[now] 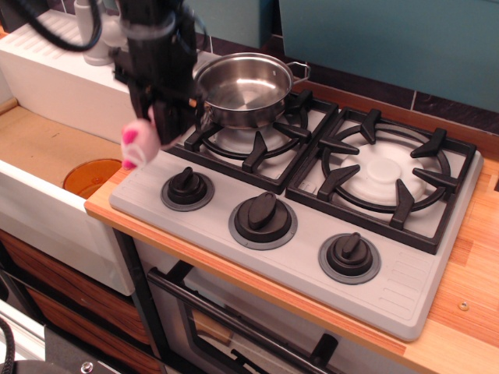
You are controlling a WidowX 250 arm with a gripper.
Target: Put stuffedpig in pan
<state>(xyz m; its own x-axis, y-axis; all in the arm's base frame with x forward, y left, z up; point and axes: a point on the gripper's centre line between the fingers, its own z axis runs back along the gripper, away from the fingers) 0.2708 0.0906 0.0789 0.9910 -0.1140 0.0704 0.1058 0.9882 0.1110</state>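
Gripper (156, 117) is appearing blurred at the stove's left edge in the single overhead view, hanging above the counter corner with its dark fingers closed on the stuffedpig (139, 144). The pink toy is dangling clear of the surface, its hot-pink feet pointing down and left, just left of the front-left burner grate (245, 140). The pan (243, 89) is sitting on the back of that grate, just right of the arm, its steel bottom showing bare. Three black knobs (263, 218) are lining the stove's front panel.
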